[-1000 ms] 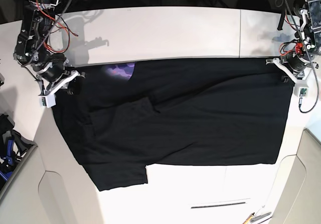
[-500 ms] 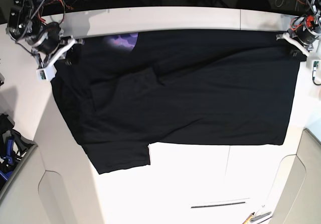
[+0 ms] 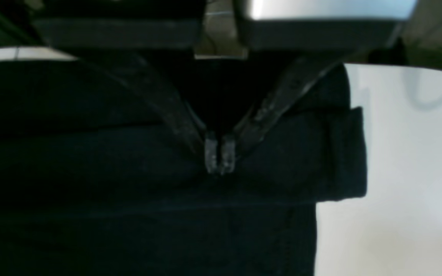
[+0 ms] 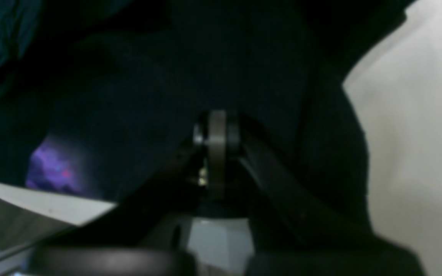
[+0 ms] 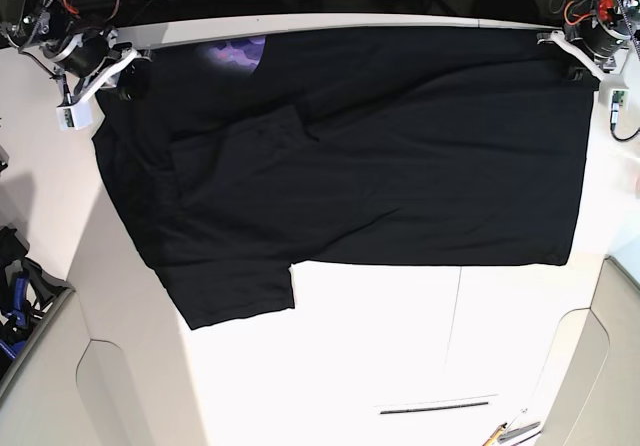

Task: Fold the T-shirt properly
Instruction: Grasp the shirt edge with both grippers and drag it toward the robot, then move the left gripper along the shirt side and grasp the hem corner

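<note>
Over T-shirt (image 5: 400,166), both pincers clamped.

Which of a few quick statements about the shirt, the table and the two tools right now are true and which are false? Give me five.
1. The T-shirt lies spread across the white table. True.
2. The left tool is wide open above bare table. False: its tips are pinched together on the black cloth.
3. A purple patch of print shows near the shirt's far edge. True.
4. One sleeve sticks out toward the near side of the table. True.
5. The right tool is at the near table edge. False: it is at the shirt's far corner.
</note>
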